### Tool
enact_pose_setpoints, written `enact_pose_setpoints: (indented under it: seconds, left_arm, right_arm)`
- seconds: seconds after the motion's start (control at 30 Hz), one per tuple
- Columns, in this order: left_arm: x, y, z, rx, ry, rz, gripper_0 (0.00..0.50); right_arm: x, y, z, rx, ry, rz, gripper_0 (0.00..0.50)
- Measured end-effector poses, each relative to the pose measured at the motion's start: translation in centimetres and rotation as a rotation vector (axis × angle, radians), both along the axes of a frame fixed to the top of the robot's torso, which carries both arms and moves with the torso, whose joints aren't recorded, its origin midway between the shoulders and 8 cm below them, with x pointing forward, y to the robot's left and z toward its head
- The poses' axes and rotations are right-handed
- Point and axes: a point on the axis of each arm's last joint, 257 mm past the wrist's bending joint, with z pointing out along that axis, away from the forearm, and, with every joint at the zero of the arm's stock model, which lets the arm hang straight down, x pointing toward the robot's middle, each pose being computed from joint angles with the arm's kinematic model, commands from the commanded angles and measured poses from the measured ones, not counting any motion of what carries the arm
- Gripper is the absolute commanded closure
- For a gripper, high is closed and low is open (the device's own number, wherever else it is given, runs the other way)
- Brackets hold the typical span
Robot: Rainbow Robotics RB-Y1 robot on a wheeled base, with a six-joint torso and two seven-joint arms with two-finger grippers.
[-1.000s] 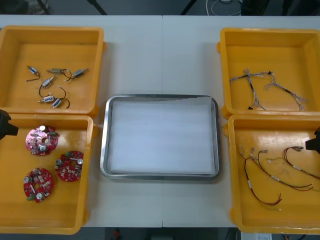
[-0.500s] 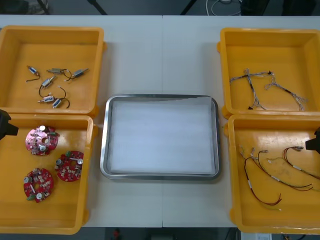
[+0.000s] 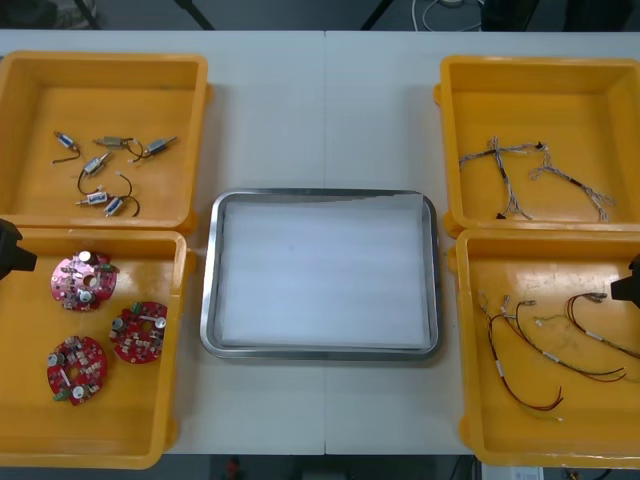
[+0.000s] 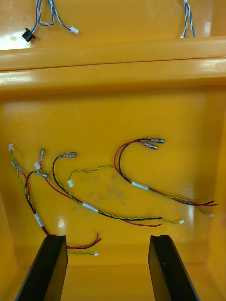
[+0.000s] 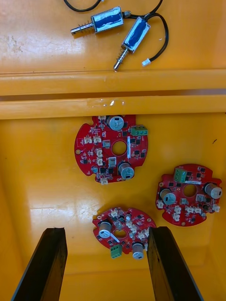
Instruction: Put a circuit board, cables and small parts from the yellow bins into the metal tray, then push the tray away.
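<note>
With left gripper (image 5: 106,230) and right gripper (image 4: 107,237) both spread apart, we risk lifting several crossed cables (image 4: 140,185) together.

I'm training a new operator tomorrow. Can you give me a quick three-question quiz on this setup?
1. True or false: the metal tray already holds a circuit board.
2. How many red circuit boards lie in the yellow bin under the left gripper?
3. The right gripper, above the red and yellow cables, has its fingers: A) open; B) shut on a cable; C) shut together on nothing.
Key: 1 false; 2 three; 3 A.
</note>
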Motion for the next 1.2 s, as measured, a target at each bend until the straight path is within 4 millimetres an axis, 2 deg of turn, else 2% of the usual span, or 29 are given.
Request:
enact_pose_setpoints:
  seconds: [0.73, 0.97, 1.2]
  left_arm:
    - [0.0, 0.0, 0.0, 0.0, 0.0, 0.0, 0.0]
    - [-0.6, 0.3, -0.8, -0.001, 0.021, 0.008, 0.0]
    - [-0.7, 0.3, -0.8, -0.001, 0.022, 0.009, 0.0]
  right_arm:
    - [0.0, 0.0, 0.0, 0.0, 0.0, 0.0, 0.0]
    - [0.0, 0.0, 0.0, 0.0, -0.001, 0.0, 0.0]
    - [0.9, -0.3, 1.5, -0.016, -0.035, 0.003, 0.0]
